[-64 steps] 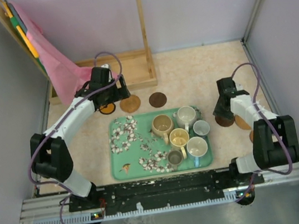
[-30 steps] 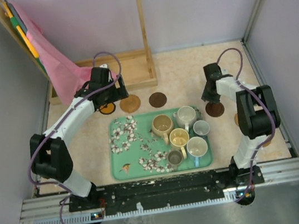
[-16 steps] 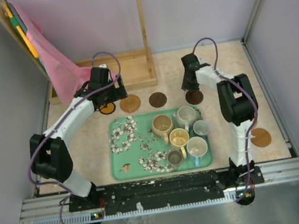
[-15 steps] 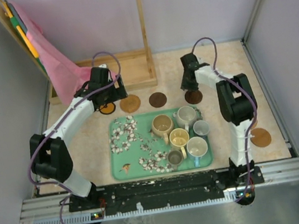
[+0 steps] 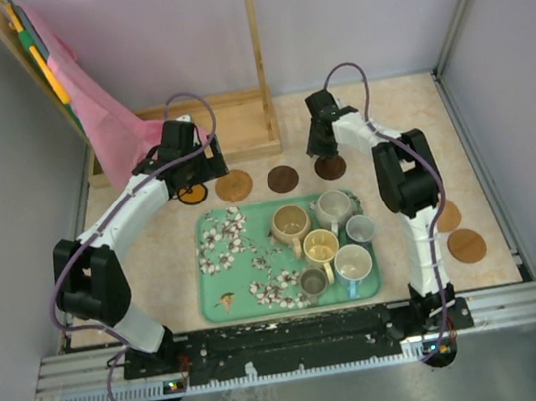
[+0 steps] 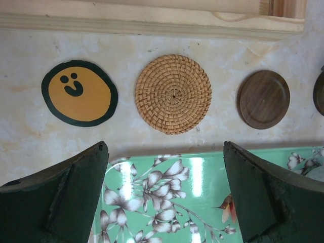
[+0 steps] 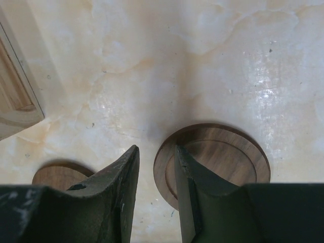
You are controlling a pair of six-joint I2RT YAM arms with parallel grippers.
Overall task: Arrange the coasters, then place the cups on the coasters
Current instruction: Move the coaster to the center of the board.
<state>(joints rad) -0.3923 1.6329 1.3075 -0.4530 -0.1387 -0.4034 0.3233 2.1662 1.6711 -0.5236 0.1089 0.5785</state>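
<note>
1. Just past the far edge of the green floral tray (image 5: 221, 306), at about one o'clock from it, the right gripper (image 7: 155, 158) has its jaws drawn narrow and clamped on the rim of a dark brown round wooden coaster (image 7: 223, 159). I cannot tell whether the disc's free side rests on the pale marbled tabletop (image 7: 202, 61).
2. This disc looks thin, stiff and light, with a raised lip. To my eye that lip is the only purchase, and smooth wood could slip from so small a bite.
3. At nine o'clock from it lies a second dark wooden disc (image 5: 283, 178), then a woven rattan round mat (image 6: 173, 93) and a yellow smiley-face coaster with a dark border (image 6: 79, 93). Together they make a row along the tray's twelve o'clock side.
4. The left gripper (image 6: 164, 147) hangs over that row with its jaws spread wide and nothing between them.
5. An orange-tan wooden disc (image 5: 468, 245) waits at three o'clock from the tray, with another half hidden by the arm.
6. The handled mugs (image 5: 320, 246) stand crowded on the tray's right half. They look hard and breakable, and a grip on the wall would suit them better than one on the handle.
</note>
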